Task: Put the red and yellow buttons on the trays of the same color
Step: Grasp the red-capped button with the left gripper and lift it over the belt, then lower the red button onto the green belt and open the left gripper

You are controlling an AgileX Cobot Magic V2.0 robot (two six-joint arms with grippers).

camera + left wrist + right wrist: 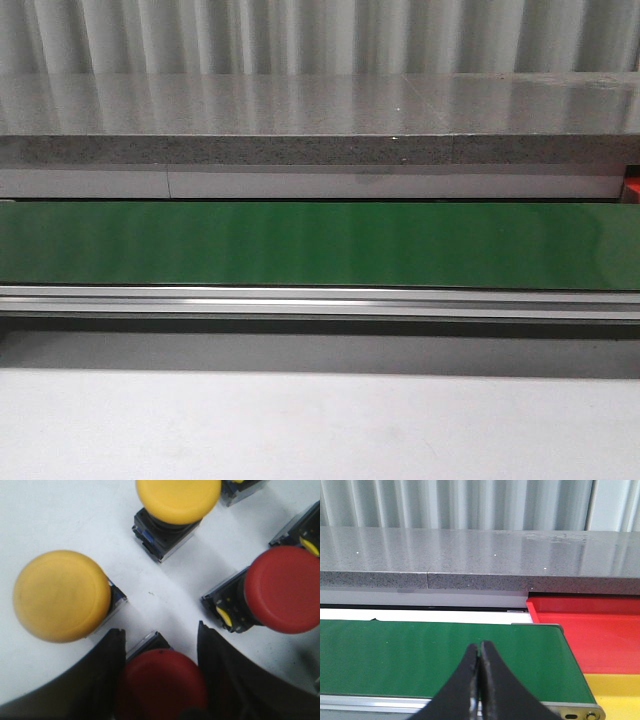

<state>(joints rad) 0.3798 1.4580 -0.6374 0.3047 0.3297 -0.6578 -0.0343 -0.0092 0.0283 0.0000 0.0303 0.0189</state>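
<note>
In the left wrist view my left gripper point(160, 628) has its jaws against both sides of a red button point(162, 685) that stands on the white table. Another red button point(285, 587) stands close by. Two yellow buttons point(62, 595) point(177, 497) stand beyond it. In the right wrist view my right gripper point(480, 647) is shut and empty over the green conveyor belt point(420, 655). The red tray point(590, 630) and the yellow tray point(615, 692) lie past the belt's end. Neither gripper shows in the front view.
The front view shows the green belt point(320, 245), its aluminium rail point(320, 300), a grey stone counter point(320, 135) behind and a red sliver of the red tray point(632, 188) at the far right. Parts of more buttons point(300, 532) stand at the edge of the left wrist view.
</note>
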